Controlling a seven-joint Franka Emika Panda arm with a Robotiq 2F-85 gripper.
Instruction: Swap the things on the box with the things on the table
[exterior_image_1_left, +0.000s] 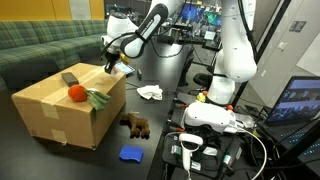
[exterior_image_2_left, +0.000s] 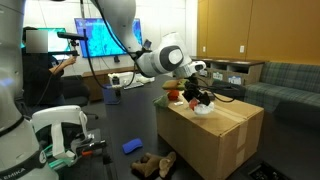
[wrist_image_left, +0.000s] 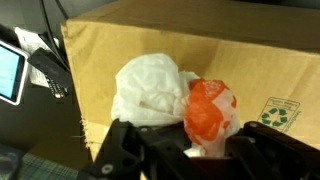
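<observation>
The tan cardboard box (exterior_image_1_left: 55, 112) stands on the black table (exterior_image_1_left: 95, 162). On its top lie a grey flat thing (exterior_image_1_left: 70, 78) and an orange toy with green leaves (exterior_image_1_left: 80, 95). My gripper (wrist_image_left: 205, 150) is shut on a crumpled white and orange plastic bag (wrist_image_left: 185, 105), which is held just above the box top near its far edge. In both exterior views the gripper (exterior_image_1_left: 113, 67) (exterior_image_2_left: 196, 92) hovers low over that edge of the box (exterior_image_2_left: 215, 128). The fingertips are hidden behind the bag.
On the table beside the box are a white crumpled thing (exterior_image_1_left: 150, 92), a brown toy (exterior_image_1_left: 135, 125) and a blue flat thing (exterior_image_1_left: 131, 153). The robot base (exterior_image_1_left: 215, 110) with cables stands close by. A green sofa (exterior_image_1_left: 45, 45) is behind the box.
</observation>
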